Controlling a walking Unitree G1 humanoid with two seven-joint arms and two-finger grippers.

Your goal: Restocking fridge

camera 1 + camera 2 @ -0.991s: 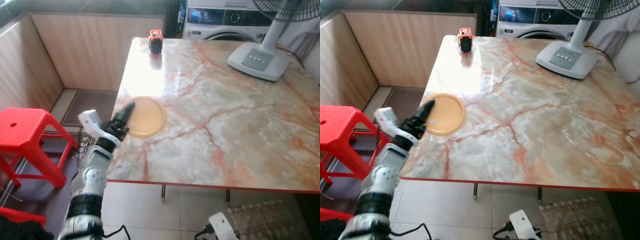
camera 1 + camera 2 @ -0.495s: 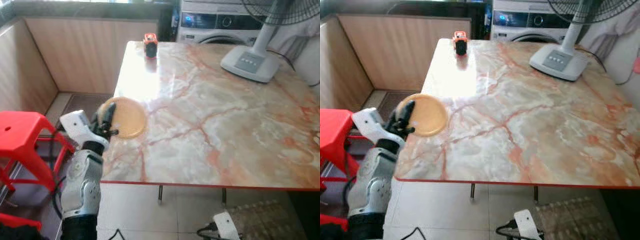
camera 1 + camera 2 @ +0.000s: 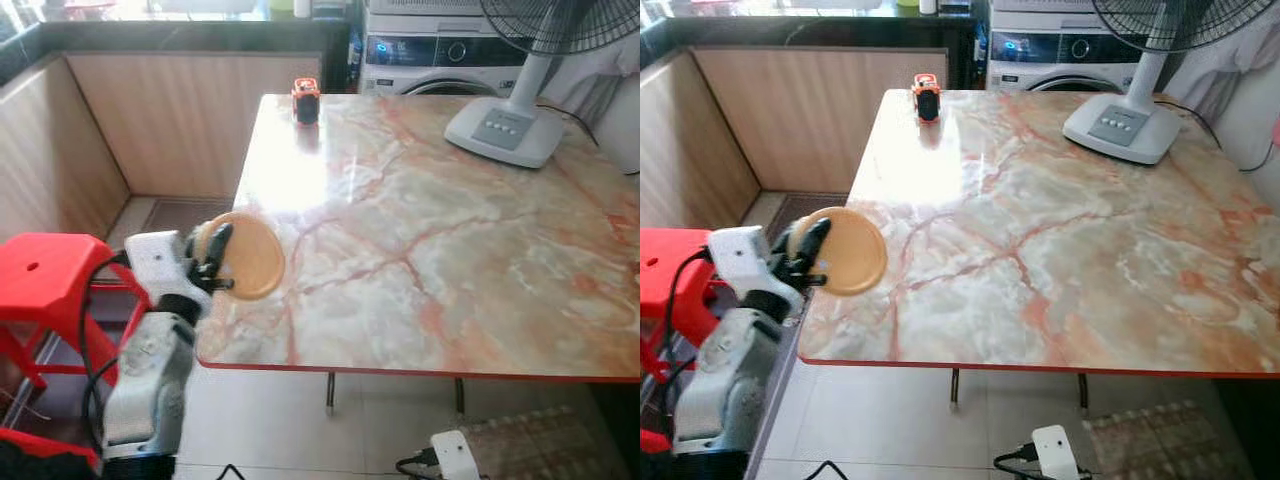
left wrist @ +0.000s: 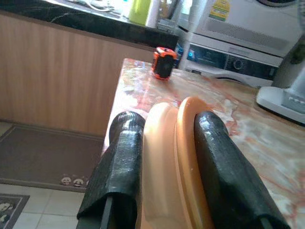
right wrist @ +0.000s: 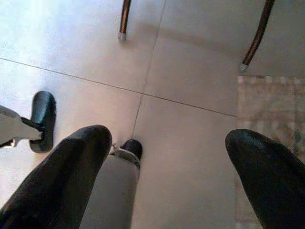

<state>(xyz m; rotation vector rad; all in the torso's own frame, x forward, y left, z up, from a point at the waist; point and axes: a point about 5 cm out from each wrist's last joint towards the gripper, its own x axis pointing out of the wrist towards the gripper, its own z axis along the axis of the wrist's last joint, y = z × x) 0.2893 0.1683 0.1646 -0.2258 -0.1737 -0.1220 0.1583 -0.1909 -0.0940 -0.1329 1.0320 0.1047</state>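
Shallow lidded container is up off the tabletop (image 3: 430, 230) now, tilted on edge, clamped between the left pincer (image 4: 164, 157) fingers at the near-left corner. Right pincer (image 5: 167, 176) hangs wide over the floor. Early days: no fridge visible. Beyond the pincer, an orange gadget (image 3: 305, 98); no legible writing.

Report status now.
Left gripper shut on round orange lidded plastic container, lifted at marble table edge. Right gripper open, idle over floor. Red stool beside left arm.
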